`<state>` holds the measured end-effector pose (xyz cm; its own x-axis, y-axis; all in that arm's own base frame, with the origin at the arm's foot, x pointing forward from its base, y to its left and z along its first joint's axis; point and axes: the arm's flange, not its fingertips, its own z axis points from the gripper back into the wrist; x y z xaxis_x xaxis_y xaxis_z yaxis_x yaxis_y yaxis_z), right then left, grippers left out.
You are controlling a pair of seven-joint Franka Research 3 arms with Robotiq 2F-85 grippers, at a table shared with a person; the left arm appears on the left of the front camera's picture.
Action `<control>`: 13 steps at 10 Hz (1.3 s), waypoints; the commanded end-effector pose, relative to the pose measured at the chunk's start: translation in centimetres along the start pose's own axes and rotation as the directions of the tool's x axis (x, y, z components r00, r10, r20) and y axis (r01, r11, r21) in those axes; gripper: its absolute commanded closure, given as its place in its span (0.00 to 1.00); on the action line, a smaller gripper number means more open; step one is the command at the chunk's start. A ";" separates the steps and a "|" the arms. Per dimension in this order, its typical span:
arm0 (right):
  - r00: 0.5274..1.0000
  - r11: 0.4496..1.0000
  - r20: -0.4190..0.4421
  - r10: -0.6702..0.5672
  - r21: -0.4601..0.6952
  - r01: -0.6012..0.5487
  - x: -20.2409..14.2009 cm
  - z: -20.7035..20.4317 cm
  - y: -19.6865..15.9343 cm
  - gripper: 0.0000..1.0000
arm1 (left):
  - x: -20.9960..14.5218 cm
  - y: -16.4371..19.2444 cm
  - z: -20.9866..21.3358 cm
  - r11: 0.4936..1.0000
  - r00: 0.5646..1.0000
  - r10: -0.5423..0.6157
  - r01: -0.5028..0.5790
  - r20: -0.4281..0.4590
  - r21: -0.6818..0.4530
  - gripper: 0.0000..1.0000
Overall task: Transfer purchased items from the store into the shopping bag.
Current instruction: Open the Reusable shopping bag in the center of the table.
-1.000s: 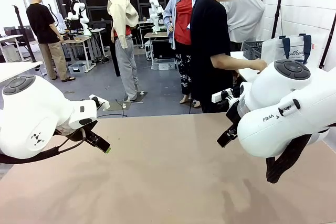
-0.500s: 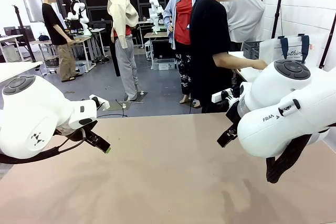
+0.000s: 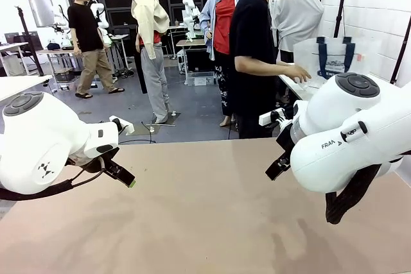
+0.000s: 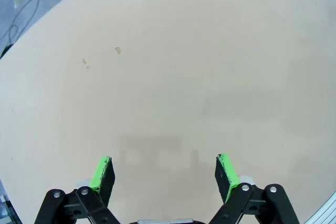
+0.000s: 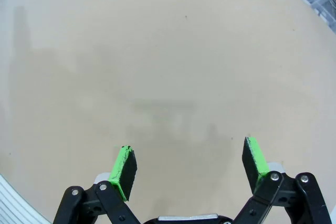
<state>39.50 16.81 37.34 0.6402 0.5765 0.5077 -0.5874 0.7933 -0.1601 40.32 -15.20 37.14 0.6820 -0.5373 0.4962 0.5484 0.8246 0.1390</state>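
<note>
Front view + both wrist views, one moment; ref. thing for all places = table (image 3: 205,216), tan top.

(a) End effectors. The left gripper (image 4: 164,162) hangs above table's left part, clear of the top, fingers spread wide, nothing btw. the green pads (image 4: 101,172). The right gripper (image 5: 189,151) hangs above table's right part, also off the top, spread wide and empty.

(b) Task thing. The shopping bag (image 3: 334,59) is beyond table's far right corner, off the table, well apart from both grippers. A person (image 3: 253,49) in a black top stands at table's far edge, one hand (image 3: 297,72) stretched to the bag's left side; touching or just beside, cannot tell.

(c) Pose of bag. It is upright, mouth and navy strap handles (image 3: 349,52) up. Its broad face is turned toward the table, so the long axis runs approx. parallel to table's far edge and the short axis points away from it. Contents are too hazy to tell.

(d) Step in hand (judged): stand-by, since the bag is out of reach and nothing is there to grasp yet. To do it well:
- Jaws wide and arms off table's centre, leaving room for the person to set things down.
- No descent until the bag rests on the table w/ mouth open.
- Likely best split: one gripper steadies a handle or rim, the other lowers packets straight down along the bag's upright axis, clear of the person's hand
</note>
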 end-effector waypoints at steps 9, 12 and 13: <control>1.000 1.000 0.000 0.000 0.000 0.000 0.0 0.0 0.0 0.00 | 0.0 0.1 0.0 1.000 1.000 0.002 -0.002 0.000 0.001 0.00; 1.000 1.000 0.000 0.000 0.000 0.000 0.0 0.0 0.0 0.00 | 0.0 0.1 0.0 1.000 1.000 0.002 -0.002 0.000 0.001 0.00; 1.000 1.000 0.000 0.000 0.000 0.000 0.0 0.0 0.0 0.00 | 0.0 0.1 0.0 1.000 1.000 0.002 -0.002 0.000 0.001 0.00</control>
<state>39.50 16.81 37.34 0.6403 0.5764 0.5077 -0.5873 0.7933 -0.1601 40.32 -15.20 37.14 0.6820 -0.5373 0.4962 0.5484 0.8245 0.1390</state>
